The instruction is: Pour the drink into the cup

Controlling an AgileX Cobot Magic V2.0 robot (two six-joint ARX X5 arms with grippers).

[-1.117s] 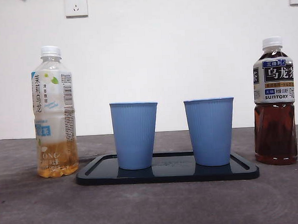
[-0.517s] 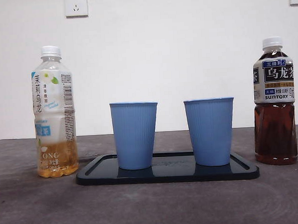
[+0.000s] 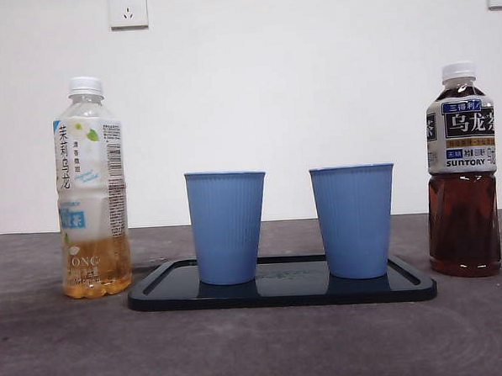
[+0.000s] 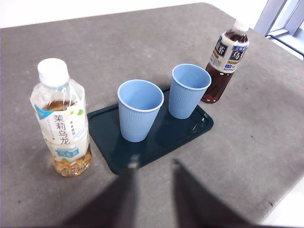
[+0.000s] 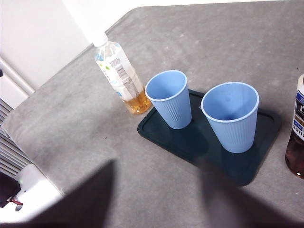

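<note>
Two empty blue ribbed cups stand on a dark tray [image 3: 282,292]: the left cup [image 3: 227,227] and the right cup [image 3: 354,220]. A capped pale tea bottle [image 3: 91,188], about a quarter full, stands left of the tray. A capped dark oolong bottle [image 3: 461,170], over half full, stands right of it. My left gripper [image 4: 154,199] is open and empty, high above the table in front of the tray [image 4: 156,147]. My right gripper [image 5: 156,199] is open and empty, also high and clear of the cups [image 5: 170,97]. Neither gripper shows in the front view.
The grey table [image 3: 259,347] runs to a white wall with two sockets [image 3: 128,9]. The table's rounded edge shows in the right wrist view [image 5: 47,190], with a radiator-like grille beyond it.
A black arm tip at the front view's top left corner one second ago has left the picture. The bottles, cups and tray have not moved.
</note>
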